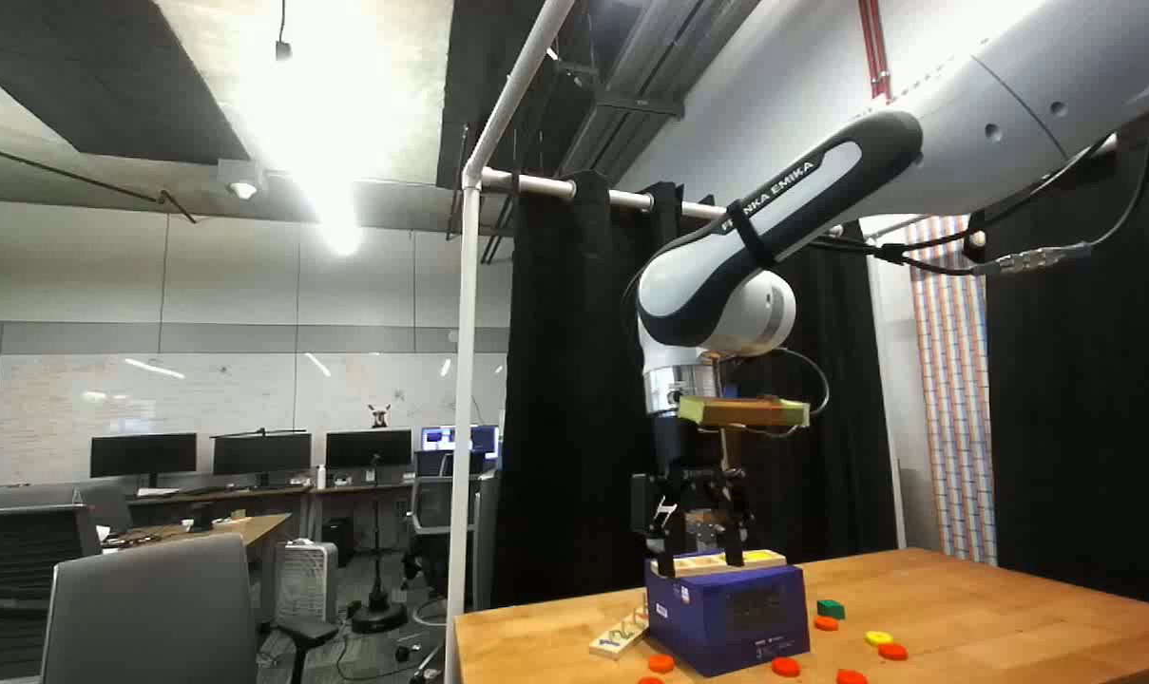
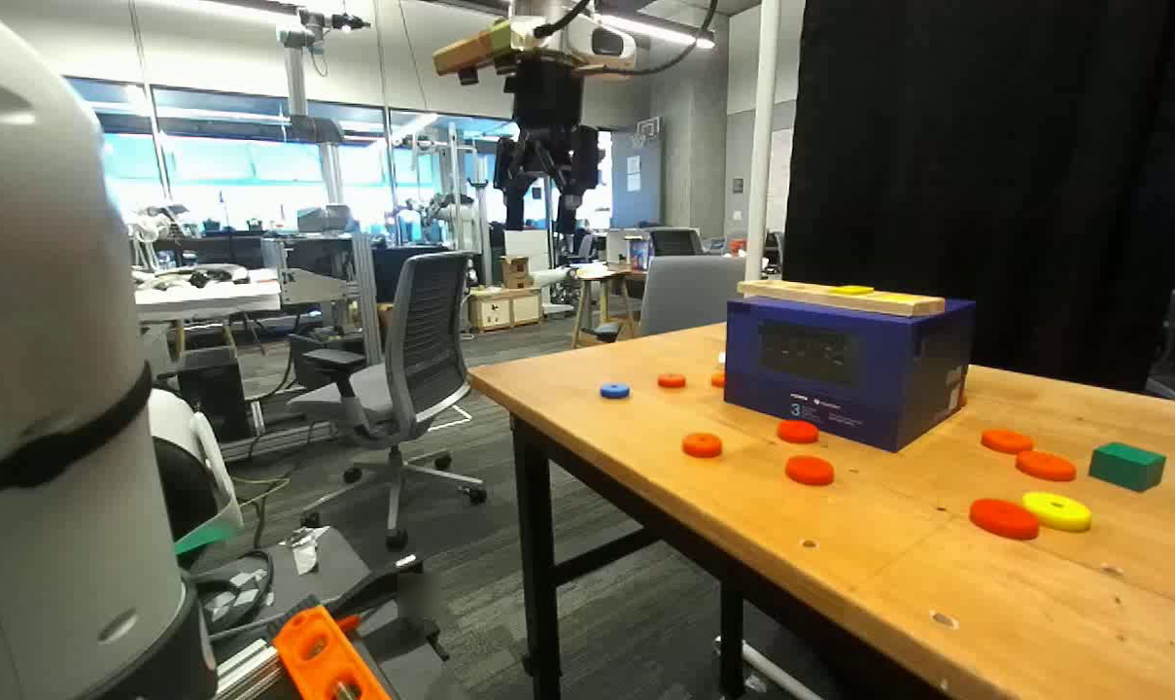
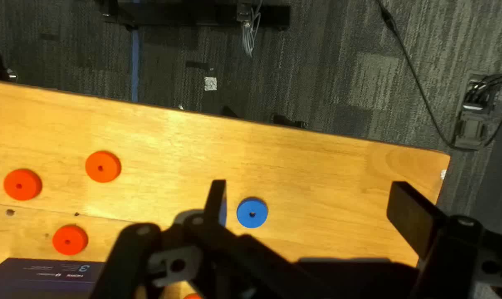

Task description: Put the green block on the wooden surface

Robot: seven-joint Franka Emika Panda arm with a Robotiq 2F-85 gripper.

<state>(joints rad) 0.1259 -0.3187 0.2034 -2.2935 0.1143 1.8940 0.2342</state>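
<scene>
The green block (image 1: 831, 609) rests on the wooden tabletop (image 1: 973, 589) beside the purple-blue box. It also shows in an exterior view (image 2: 1127, 466), near the right edge, behind a yellow disc. The wrist view does not show it. The wooden tabletop also shows in an exterior view (image 2: 898, 525) and in the wrist view (image 3: 317, 166). My gripper (image 2: 540, 226) is high over the table's corner end, well away from the green block. It is open and empty in the wrist view (image 3: 311, 199), its fingers wide apart, with a blue disc (image 3: 252, 212) on the tabletop below.
The purple-blue box (image 2: 811, 389) stands on the table. A wooden strip (image 2: 791, 292) with yellow pieces lies on its top. A marked wooden piece (image 1: 620, 635) lies by the box. Several orange-red discs (image 2: 809, 471) and a yellow disc (image 2: 1056, 511) lie around it.
</scene>
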